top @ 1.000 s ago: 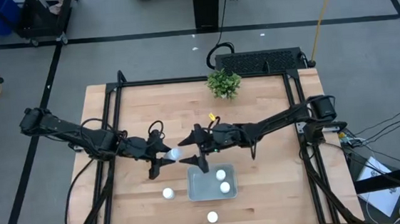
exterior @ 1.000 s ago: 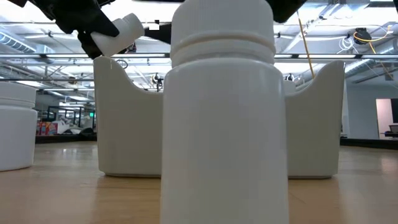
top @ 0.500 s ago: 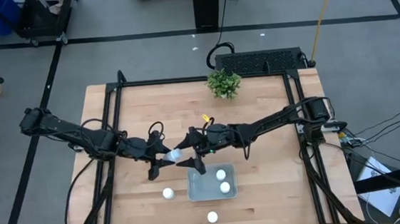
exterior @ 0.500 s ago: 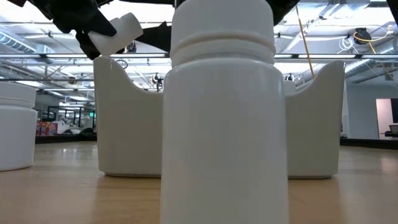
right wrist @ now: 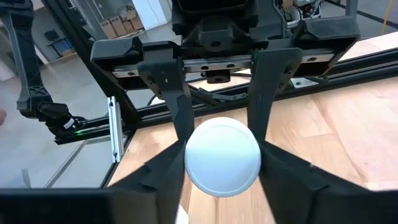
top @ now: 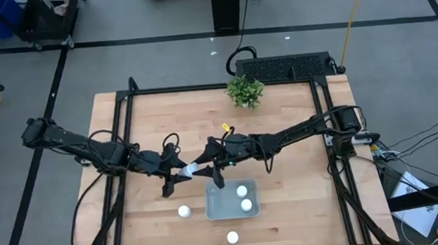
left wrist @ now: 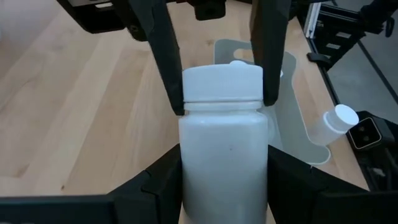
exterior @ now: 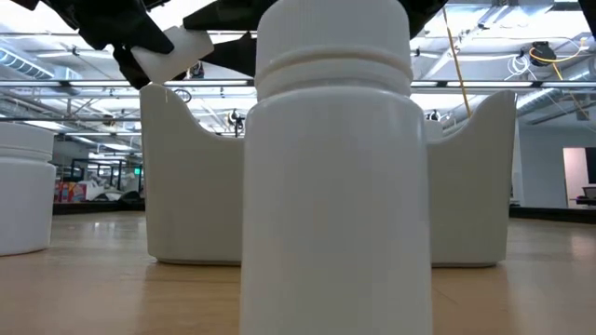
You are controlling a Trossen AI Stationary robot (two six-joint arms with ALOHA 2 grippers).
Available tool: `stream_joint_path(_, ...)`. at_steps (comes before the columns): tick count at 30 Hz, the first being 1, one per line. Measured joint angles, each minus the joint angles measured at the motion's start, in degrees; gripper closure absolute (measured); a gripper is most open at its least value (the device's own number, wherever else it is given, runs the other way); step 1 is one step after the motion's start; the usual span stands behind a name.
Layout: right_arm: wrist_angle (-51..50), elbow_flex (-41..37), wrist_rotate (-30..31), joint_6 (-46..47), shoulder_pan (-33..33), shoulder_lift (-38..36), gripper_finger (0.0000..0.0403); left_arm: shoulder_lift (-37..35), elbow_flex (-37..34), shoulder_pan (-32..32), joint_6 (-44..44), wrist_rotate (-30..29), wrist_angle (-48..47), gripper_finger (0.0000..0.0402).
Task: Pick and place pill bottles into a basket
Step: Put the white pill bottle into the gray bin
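My left gripper (top: 185, 172) holds a white pill bottle (top: 194, 170) in the air above the table's middle, just beyond the far left corner of the basket (top: 210, 205). The bottle lies nearly level, its cap toward my right gripper (top: 205, 166), which is shut about the cap. Two bottles (top: 242, 191) (top: 247, 205) stand in the pale tray. One bottle (top: 184, 211) stands on the table left of it and one (top: 233, 236) near the front edge. In the low view the held bottle (exterior: 172, 51) shows at the upper left. My left gripper pinches the bottle's body (left wrist: 224, 162) between its two fingers (left wrist: 163, 177), coming from the table's left along the bottle. The bottle is lifted clear, nearly level, cap away from this gripper. My right gripper has its two fingers (left wrist: 171, 74) on opposite sides of the bottle's cap (left wrist: 222, 84), coming level from the table's right, in line with the bottle. The cap's flat top (right wrist: 222, 155) faces its wrist camera. The bottle is clear of the table.
A small green plant (top: 245, 91) stands at the table's far edge. In the low view a bottle (exterior: 326, 186) fills the foreground, with the tray's walls (exterior: 186, 186) behind it and another bottle (exterior: 23, 186) at the left. Bare wood lies left and right of the tray.
My right gripper has moved only slightly and has closed its fingers about the cap of the bottle held by my left gripper. The left gripper and the bottle have stayed nearly where they were.
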Motion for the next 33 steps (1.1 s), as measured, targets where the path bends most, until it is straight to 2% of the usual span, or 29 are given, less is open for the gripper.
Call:
stream_joint_path(2,-0.3,0.0,0.1,-0.2,0.0,0.0,0.0252,0.0,0.0,0.0,0.0,0.0,0.1,0.0211)
stream_joint_path(9,-2.5,0.0,0.1,-0.7,0.1,-1.0,0.0254,0.0,0.0,0.0,0.0,0.0,0.7,0.0208)
stream_joint_path(15,-13.5,0.0,2.2,-1.4,1.3,-6.1,0.0254,0.0,0.1,-2.2,-0.2,-2.5,0.7,0.0178)
stream_joint_path(24,-30.0,-0.1,4.6,2.9,5.1,-13.6,0.0253,0.0,0.0,-5.9,-1.4,-13.8,-0.2,0.0132)
stream_joint_path(28,-36.3,1.6,8.5,3.4,9.0,-13.9,0.0253,0.0,0.0,-7.1,-3.2,-18.9,-0.2,0.0122)
stream_joint_path(33,-48.9,7.6,12.0,5.9,11.5,-11.7,0.0254,0.0,0.0,-8.0,-3.4,-20.6,-0.3,0.012)
